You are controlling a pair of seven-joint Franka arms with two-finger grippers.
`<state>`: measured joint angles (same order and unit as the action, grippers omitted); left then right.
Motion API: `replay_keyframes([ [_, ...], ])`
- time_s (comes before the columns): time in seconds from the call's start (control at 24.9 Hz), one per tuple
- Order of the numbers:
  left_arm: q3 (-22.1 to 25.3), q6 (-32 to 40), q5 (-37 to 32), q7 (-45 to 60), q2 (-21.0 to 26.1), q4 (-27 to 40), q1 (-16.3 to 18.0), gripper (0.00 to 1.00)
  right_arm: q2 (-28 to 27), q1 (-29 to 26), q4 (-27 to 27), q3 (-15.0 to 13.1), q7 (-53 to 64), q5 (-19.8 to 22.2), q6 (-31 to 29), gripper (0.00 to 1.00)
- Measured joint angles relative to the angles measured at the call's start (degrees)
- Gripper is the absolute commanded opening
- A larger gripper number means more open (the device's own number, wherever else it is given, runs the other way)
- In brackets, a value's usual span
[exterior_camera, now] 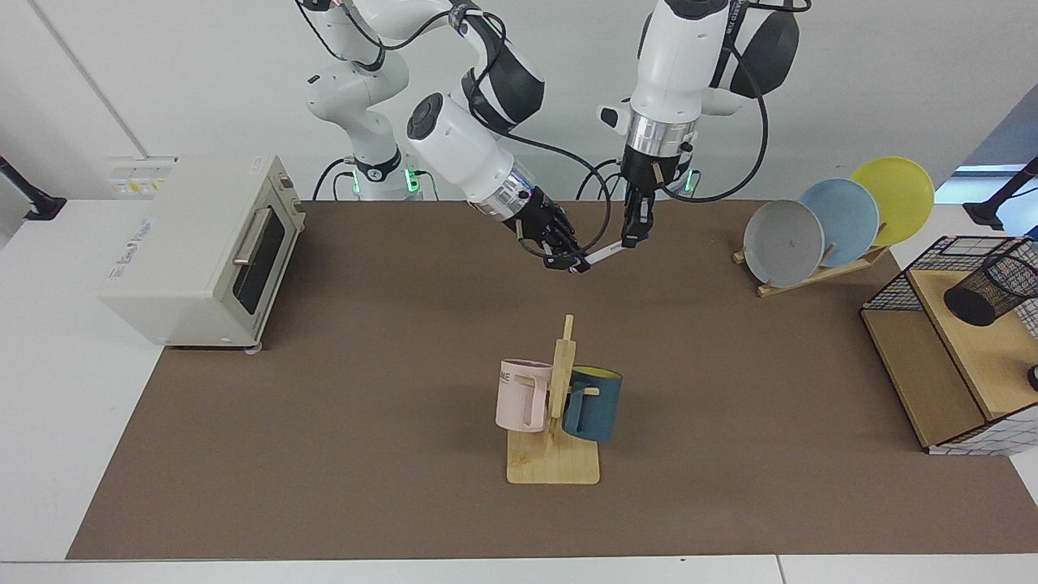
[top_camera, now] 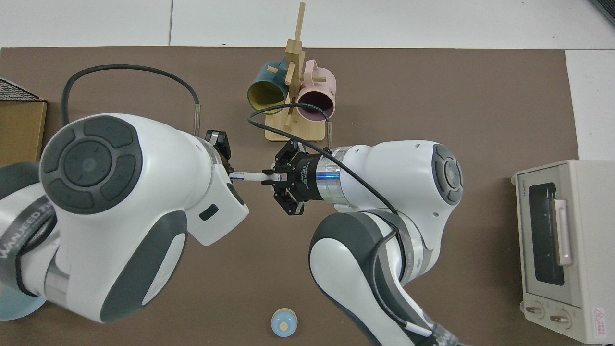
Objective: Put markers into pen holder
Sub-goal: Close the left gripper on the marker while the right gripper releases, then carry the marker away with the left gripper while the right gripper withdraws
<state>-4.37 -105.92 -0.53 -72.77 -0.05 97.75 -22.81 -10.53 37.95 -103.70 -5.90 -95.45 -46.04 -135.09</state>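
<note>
The scene is brightly and evenly lit from overhead. Only soft, short shadows are cast on the mat (exterior_camera: 365, 422), under the oven (exterior_camera: 203, 243) and beside the mug rack (exterior_camera: 554, 462). Broad, mild highlights are seen on the white shell of the left arm (top_camera: 144, 158). The marker (top_camera: 250, 176) in the right gripper (top_camera: 270, 177) is plainly lit.
</note>
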Motion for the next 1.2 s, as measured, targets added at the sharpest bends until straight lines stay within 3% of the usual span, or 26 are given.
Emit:
replay_keyframes([
  [0.12, 0.0, 0.0, 0.0, 0.1, 0.0, 0.0, 0.0, 0.0, 0.0, 0.0, 0.0, 0.0, 0.0, 0.0, 0.0, 0.0],
  [0.16, 0.0, 0.0, 0.0, 0.1, 0.0, 0.0, 0.0, 0.0, 0.0, 0.0, 0.0, 0.0, 0.0, 0.0, 0.0, 0.27],
  [0.2, 0.0, 0.0, 0.0, 0.1, 0.0, 0.0, 0.0, 0.0, 0.0, 0.0, 0.0, 0.0, 0.0, 0.0, 0.0, 0.83],
  [0.24, 0.0, 0.1, 0.0, 0.2, 0.0, 0.0, 0.0, 0.0, 0.0, 0.0, 0.0, 0.0, 0.0, 0.0, 0.0, 0.99],
  [0.4, 0.4, 1.6, 0.0, 0.3, 0.0, 0.0, 0.0, 0.0, 0.0, 0.0, 0.0, 0.0, 0.1, 2.2, 0.0, 1.0],
  [0.52, 1.1, 3.6, 0.0, 0.3, -0.1, 0.0, 0.5, 0.0, 0.0, -0.1, 0.0, -0.2, 0.1, 7.1, 0.6, 1.0],
  [0.68, 1.3, 5.2, 0.0, 0.2, -0.2, 0.0, 3.9, 0.0, 0.2, -0.4, 0.1, -0.9, 2.8, 14.1, 4.5, 1.0],
  [0.88, 1.6, 7.0, -0.1, -0.5, -0.3, 0.0, 9.6, 0.0, 0.9, -3.8, 0.2, -1.3, 18.0, 24.5, 14.0, 1.0],
  [1.2, 2.0, 7.7, -2.0, -6.2, -0.9, 0.0, 18.2, 0.0, 2.7, -12.6, 0.2, -1.7, 45.8, 34.2, 22.6, 1.0],
])
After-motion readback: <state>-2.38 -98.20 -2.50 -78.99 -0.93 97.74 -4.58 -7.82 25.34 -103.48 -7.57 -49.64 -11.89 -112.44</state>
